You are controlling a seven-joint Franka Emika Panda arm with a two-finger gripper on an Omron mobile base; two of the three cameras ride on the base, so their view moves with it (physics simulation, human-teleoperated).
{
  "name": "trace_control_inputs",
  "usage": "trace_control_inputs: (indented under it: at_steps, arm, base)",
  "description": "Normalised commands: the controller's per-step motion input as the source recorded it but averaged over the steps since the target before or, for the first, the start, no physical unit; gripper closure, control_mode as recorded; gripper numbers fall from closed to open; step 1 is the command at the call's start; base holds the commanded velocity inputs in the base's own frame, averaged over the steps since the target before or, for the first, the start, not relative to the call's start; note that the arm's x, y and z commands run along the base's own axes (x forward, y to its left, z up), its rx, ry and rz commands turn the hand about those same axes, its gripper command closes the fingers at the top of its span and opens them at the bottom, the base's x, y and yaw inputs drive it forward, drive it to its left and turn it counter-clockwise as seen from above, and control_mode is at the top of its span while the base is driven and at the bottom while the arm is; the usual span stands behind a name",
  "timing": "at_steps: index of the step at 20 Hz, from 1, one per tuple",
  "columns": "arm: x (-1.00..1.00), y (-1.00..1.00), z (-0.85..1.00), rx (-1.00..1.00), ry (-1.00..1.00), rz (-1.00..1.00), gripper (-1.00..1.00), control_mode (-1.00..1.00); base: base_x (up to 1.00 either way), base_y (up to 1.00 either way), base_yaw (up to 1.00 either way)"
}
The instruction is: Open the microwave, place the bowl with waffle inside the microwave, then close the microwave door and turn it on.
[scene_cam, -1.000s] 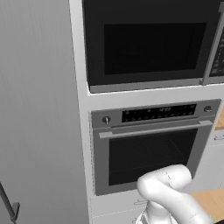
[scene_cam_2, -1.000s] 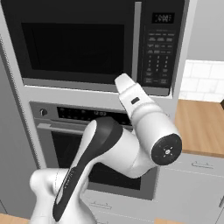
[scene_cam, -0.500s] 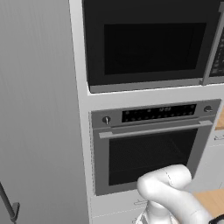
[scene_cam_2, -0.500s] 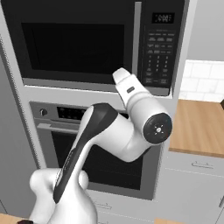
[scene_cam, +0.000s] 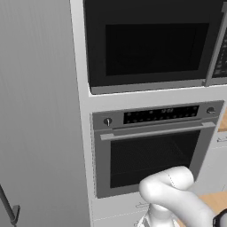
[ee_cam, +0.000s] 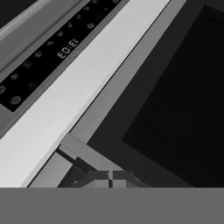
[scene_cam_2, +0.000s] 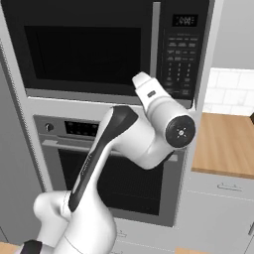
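Kitchen wall unit: microwave [scene_cam_2: 106, 47] built in up top, silver oven [scene_cam: 153, 146] stacked right below. Microwave door [scene_cam: 148, 42] shut, so opening step not done. Arm reaches up toward lower end of grey vertical handle [scene_cam_2: 155, 42]. Fingers [ee_cam: 110, 179] pressed together near handle's bottom end [ee_cam: 81, 153]; can't tell if pinching it. Guess: going for pull point. Wood surface [scene_cam_2: 228, 144] off right.

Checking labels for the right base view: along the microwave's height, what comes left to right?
Microwave door with its dark window → grey vertical handle → button panel → white tiled wall above the wooden counter.
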Motion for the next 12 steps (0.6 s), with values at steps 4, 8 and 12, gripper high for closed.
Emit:
trace_control_inputs:
  at_steps: [4, 8, 12]
  arm:
    - [0.36, -0.23, -0.17, 0.00, 0.00, 0.00, 1.00, -1.00]
    - [0.26, -0.34, -0.21, 0.00, 0.00, 0.00, 1.00, -1.00]
    - [0.28, -0.20, -0.08, 0.00, 0.00, 0.00, 1.00, -1.00]
  base:
    - [0.00, 0.00, 0.00]
    - [0.00, 0.00, 0.00]
    - [0.00, 0.00, 0.00]
